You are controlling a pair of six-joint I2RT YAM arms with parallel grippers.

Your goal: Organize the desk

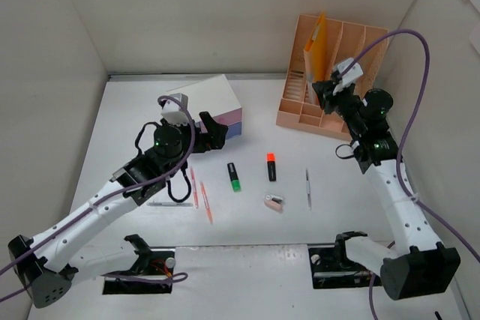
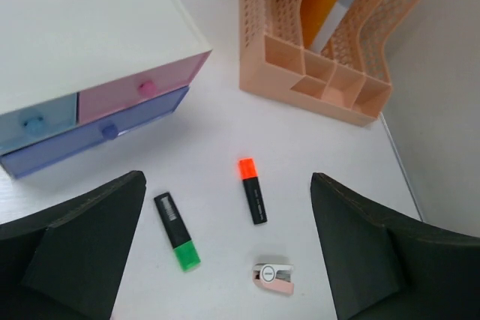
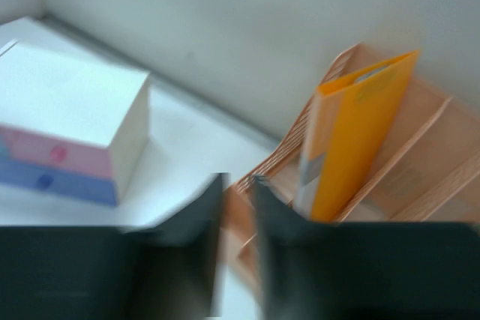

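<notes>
Organizer (image 1: 300, 114) crowds far-right corner of the desk (image 1: 247, 226) — left fingers (image 2: 82, 237) spread wide.

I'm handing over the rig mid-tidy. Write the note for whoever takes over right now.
Left gripper: open, empty, beside the drawer box.
Right gripper: at the front of the peach organizer. Its view is blurred and shows no held thing.
Loose on the desk: green highlighter, orange highlighter, small pink item, grey pen, two orange pens, pale pen.
Done: yellow folder stands in the organizer.
Left: put away every loose item.
</notes>
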